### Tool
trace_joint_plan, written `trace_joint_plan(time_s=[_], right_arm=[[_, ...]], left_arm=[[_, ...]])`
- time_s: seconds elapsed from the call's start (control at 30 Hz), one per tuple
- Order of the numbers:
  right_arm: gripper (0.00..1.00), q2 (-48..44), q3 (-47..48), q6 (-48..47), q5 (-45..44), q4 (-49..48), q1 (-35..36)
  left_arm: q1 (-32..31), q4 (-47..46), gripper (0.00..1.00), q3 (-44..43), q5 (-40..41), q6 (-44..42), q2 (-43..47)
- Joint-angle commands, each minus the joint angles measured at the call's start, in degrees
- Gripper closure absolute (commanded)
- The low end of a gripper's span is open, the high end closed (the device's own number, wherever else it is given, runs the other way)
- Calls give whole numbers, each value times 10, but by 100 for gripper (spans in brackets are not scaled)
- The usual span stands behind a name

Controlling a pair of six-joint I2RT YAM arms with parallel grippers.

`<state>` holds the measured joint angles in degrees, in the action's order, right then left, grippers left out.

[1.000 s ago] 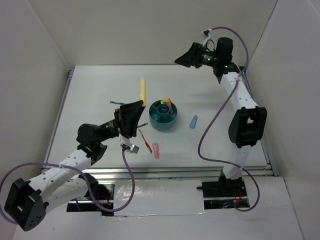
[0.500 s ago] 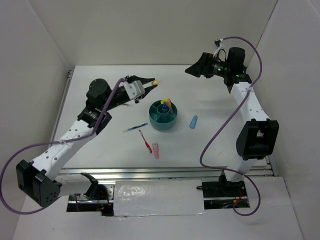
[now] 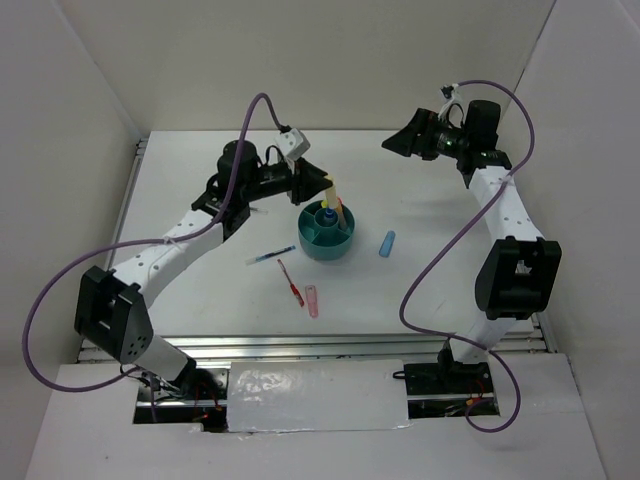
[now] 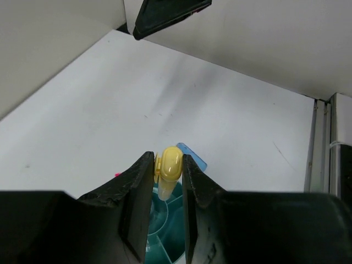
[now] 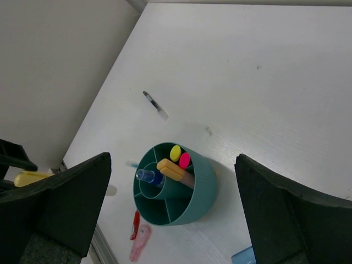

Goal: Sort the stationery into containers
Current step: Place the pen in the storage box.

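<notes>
White table (image 3: 440, 285), left claw (image 4: 166, 165) clenched on yellow marker (image 4: 171, 160), now over teal organiser (image 3: 327, 247), right claw (image 3: 398, 141) released

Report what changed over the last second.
The left gripper held the yellow marker in the air and carried it right, to above the teal organiser's far edge. The right gripper drifted slightly right, open. The organiser, pink marker, red pen, blue pen and light-blue marker stayed put.

Bright, even overhead light; soft, faint shadows on the white worktop (image 3: 365, 295); close fingers (image 4: 137, 209) dark, slightly blurred in left wrist view.
</notes>
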<state>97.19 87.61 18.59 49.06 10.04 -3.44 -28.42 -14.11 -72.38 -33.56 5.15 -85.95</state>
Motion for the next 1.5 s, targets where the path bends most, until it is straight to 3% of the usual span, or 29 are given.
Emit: trace_joint_plan(time_s=[0.0,0.67,1.27,1.47], right_arm=[[0,-24,-3,5,10,-12,-4],[0,12,30,9,26,-12,-28],[0,30,25,8,39,-23,-34],[0,33,28,1,36,-13,-34]], left_arm=[[-7,-50,100,-18,-3,44,-24],[-34,-58,100,-91,68,18,-169],[-38,24,99,-101,62,-15,-164],[-38,22,64,-99,66,-11,-165]])
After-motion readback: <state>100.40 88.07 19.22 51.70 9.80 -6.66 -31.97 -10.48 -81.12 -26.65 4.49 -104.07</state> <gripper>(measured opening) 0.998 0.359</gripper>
